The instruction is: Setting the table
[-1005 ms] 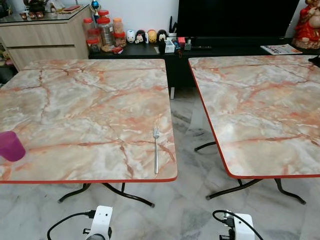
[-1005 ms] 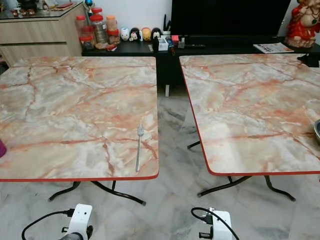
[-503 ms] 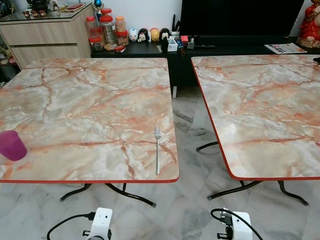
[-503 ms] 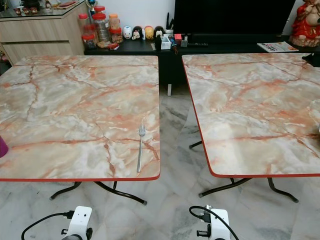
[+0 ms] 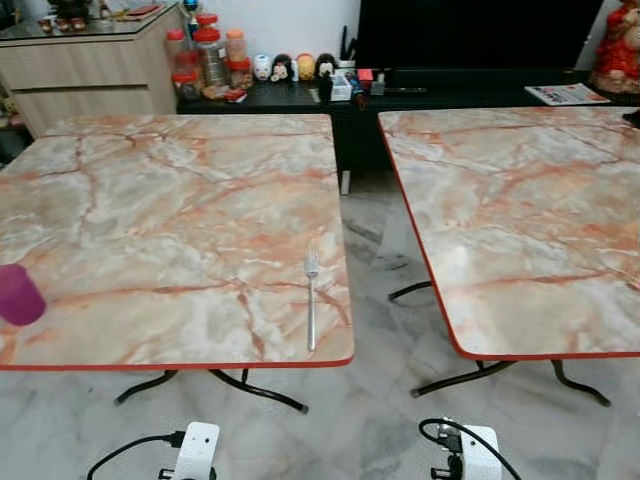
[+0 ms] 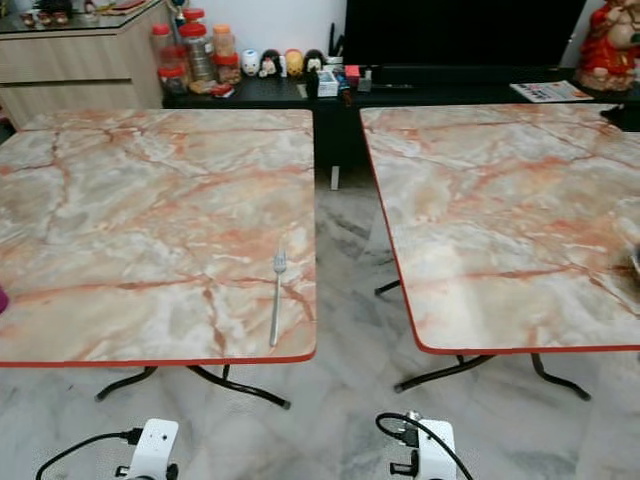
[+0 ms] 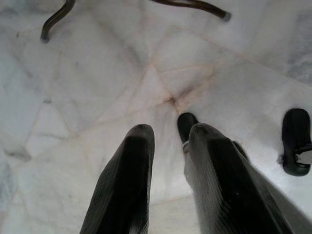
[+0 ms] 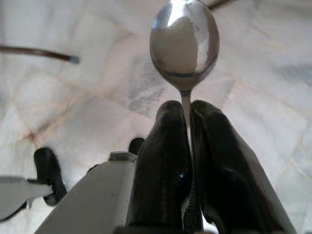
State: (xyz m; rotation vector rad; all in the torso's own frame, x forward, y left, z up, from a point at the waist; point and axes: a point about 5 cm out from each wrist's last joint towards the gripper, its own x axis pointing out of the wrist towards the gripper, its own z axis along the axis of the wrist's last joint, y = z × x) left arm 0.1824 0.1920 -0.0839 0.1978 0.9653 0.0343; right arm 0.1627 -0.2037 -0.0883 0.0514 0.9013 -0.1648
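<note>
Since the right gripper (image 8: 187, 122) pinches only the thin stem of the spoon (image 8: 184, 44), it could twist or slip on the way up. Spoon: shiny steel, bowl outward, high above the floor. Fork (image 5: 311, 300) near the left table's (image 5: 150, 200) front edge. Left gripper (image 7: 168, 141) narrowly parted, empty.

The left gripper (image 7: 168, 134) points down at the pale marble floor (image 7: 87, 97), fingers slightly parted. Beyond the tips curve dark table legs (image 7: 56, 19); a black foot (image 7: 296, 141) stands beside the fingers.
</note>
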